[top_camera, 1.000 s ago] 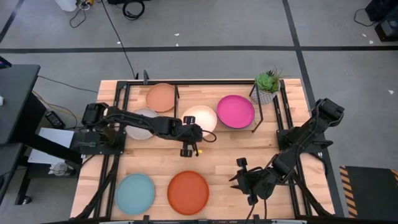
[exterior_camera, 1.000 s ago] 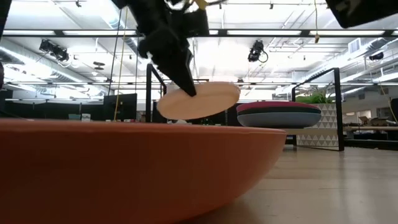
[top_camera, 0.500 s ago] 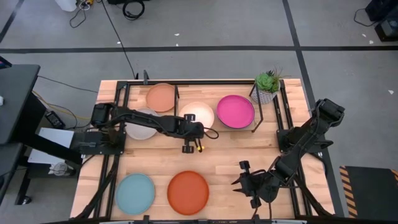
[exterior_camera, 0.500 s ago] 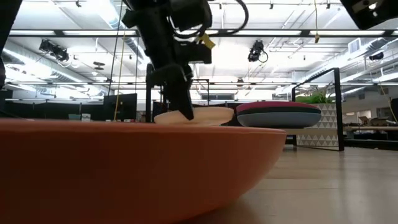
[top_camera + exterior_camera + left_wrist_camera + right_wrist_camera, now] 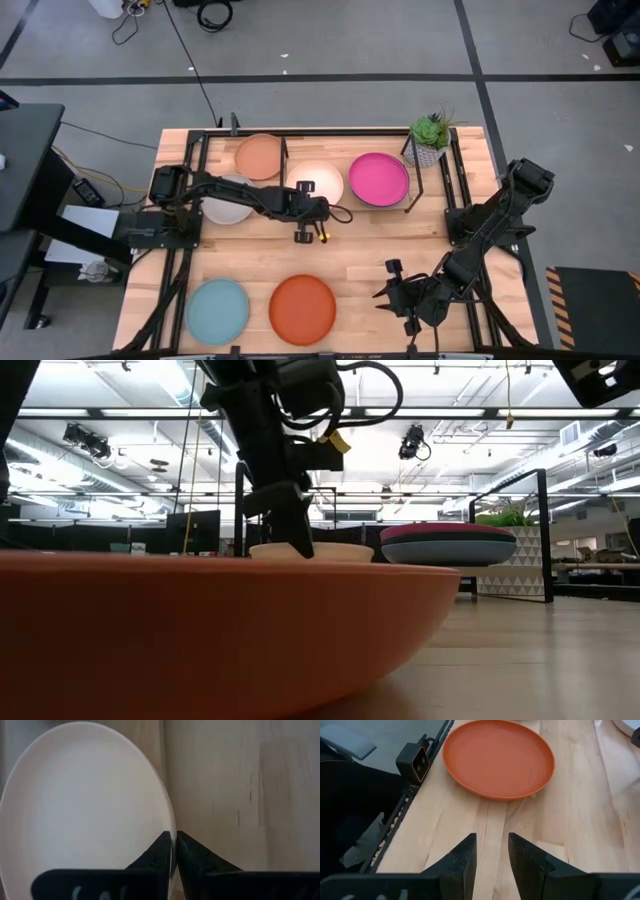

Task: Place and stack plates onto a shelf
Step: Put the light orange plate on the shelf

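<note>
- Here, the left gripper (image 5: 308,212) sits at the near edge of the cream plate (image 5: 317,186), at the front of the shelf's left part; in the left wrist view its two fingers (image 5: 161,855) are pinched on the plate's rim, with only the thin edge between them.
- In the low view the cream plate (image 5: 311,550) lies level and low, seemingly resting flat, just beside the magenta plate (image 5: 448,543).
- Other plates: peach plate (image 5: 260,156) at the far left of the shelf area, grey plate (image 5: 226,198) beneath the left arm, light aqua plate (image 5: 217,310) and orange plate (image 5: 302,308) on the near table (image 5: 350,255), well apart from the shelf.
- The right gripper (image 5: 392,292) waits raised over the near right of the table; its fingers (image 5: 462,860) stand slightly parted with nothing between them, pointed toward the orange plate (image 5: 499,757).
- Handling, as a judgement: the plates look light, stiff and matte, probably hard plastic, so not fragile but apt to slide on smooth wood.
- A shallow upturned rim is the only purchase; a pinch on the edge, one finger inside and one under, suits them.
- A plate held by one rim point will likely droop or swing, so level carriage matters when stacking.
- A potted plant (image 5: 430,135) stands at the far right corner of the shelf, near the magenta plate (image 5: 378,178).
</note>
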Controlling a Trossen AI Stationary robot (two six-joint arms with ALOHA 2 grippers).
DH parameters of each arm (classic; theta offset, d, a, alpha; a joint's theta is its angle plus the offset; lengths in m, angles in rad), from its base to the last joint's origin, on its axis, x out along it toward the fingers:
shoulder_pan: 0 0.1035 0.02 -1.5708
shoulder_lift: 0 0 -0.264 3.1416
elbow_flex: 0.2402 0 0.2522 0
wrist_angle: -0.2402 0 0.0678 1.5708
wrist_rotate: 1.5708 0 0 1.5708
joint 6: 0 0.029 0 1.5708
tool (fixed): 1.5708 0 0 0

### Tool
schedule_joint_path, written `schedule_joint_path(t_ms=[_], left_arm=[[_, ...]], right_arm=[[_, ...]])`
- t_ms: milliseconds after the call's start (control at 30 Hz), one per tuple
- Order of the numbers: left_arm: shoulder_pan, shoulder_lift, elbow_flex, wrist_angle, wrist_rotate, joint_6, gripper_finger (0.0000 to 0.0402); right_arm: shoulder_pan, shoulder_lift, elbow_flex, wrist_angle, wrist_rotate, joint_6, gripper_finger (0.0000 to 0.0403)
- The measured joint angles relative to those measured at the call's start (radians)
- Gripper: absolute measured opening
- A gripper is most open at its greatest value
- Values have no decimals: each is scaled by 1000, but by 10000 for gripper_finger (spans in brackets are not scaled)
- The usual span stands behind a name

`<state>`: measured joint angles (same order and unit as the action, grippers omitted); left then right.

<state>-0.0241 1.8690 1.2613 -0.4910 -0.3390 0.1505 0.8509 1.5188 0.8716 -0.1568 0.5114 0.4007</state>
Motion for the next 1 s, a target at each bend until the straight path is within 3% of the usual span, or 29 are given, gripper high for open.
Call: schedule_joint_path(t_ms=[1000], left_arm=[[3, -10, 22, 6, -20, 14, 39]], right_arm=[[0, 0, 0, 6, 1, 8, 119]])
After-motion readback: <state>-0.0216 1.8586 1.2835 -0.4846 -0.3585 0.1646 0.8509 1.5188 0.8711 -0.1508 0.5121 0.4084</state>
